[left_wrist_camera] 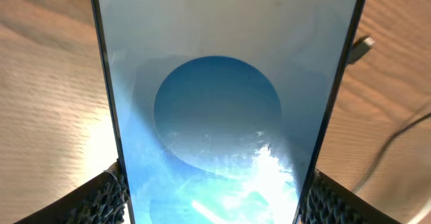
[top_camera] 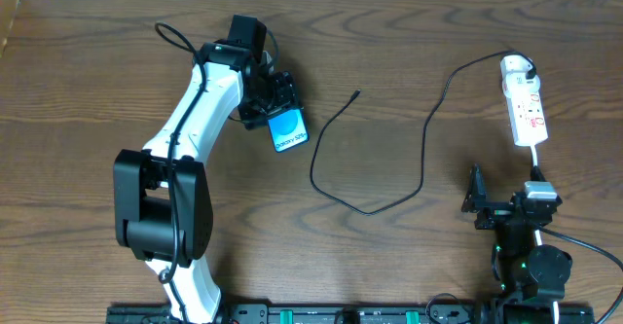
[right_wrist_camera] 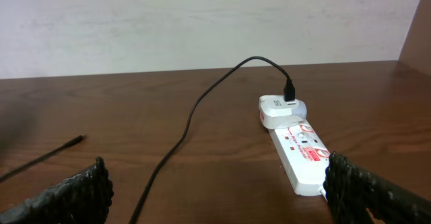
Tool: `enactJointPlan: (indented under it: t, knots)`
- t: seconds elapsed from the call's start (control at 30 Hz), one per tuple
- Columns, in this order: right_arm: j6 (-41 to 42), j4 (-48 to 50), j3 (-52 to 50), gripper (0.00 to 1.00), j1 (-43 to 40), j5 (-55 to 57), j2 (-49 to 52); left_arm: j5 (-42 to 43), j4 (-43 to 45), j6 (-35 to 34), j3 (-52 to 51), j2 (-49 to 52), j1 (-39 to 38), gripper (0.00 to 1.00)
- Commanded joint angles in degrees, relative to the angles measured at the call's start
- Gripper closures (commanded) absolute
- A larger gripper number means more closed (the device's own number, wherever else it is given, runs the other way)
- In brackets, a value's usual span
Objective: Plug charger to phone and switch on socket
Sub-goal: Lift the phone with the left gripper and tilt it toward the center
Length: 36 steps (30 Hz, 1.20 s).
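The desk (top_camera: 97, 71) carries everything. My left hand (left_wrist_camera: 214, 183) is closed on the long sides of the phone (top_camera: 288, 129), its lit blue screen facing up, on the left side. My right hand (right_wrist_camera: 217, 163) gapes wide and empty, just short of the socket (top_camera: 526, 105) on the right. The charger (top_camera: 425, 139) is already plugged in at the socket's far end, its cable looping loose across the middle. Its connector tip (top_camera: 356, 93) lies bare on the wood, apart from the phone. I judge the task barely begun. The tip must go into the phone, then the switch, whose position I cannot read.
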Motion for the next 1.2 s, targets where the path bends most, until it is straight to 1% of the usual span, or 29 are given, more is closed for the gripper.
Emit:
enactJointPlan:
  t: [0.0,0.1,0.47,0.5,0.6,0.93,1.03,1.17]
  knots:
    - [0.76,-0.24,-0.07,0.01,0.35,-0.33,-0.24,3.45,0.0,-6.71,1.14,-1.6,0.02,0.31]
    - [0.74,-0.22,-0.07,0.01,0.35,-0.33,-0.24,4.9,0.02,-7.98,1.14,-1.6,0.02,0.32]
    - [0.74,-0.24,-0.07,0.01,0.35,-0.33,-0.24,5.57,-0.22,-7.96,1.14,-1.6,0.02,0.32]
    - [0.74,-0.24,-0.07,0.01,0.35,-0.33,-0.24,5.86,-0.22,-7.98,1.14,-1.6,0.02,0.35]
    - [0.76,-0.24,-0.07,0.01,0.35,-0.33,-0.24,5.9,-0.2,-8.7,1.14,-1.6,0.02,0.37]
    - [0.76,-0.24,-0.07,0.01,0.35,-0.33,-0.24,5.92,-0.2,-23.78,1.14,-1.6,0.02,0.37]
    - [0.76,-0.22,-0.07,0.01,0.35,-0.33,-0.24,6.12,-0.22,-27.34,1.14,-1.6,0.02,0.37]
    - [0.74,-0.24,-0.07,0.01,0.35,-0.33,-0.24,10.71,0.04,-30.95,1.14,-1.6,0.02,0.37]
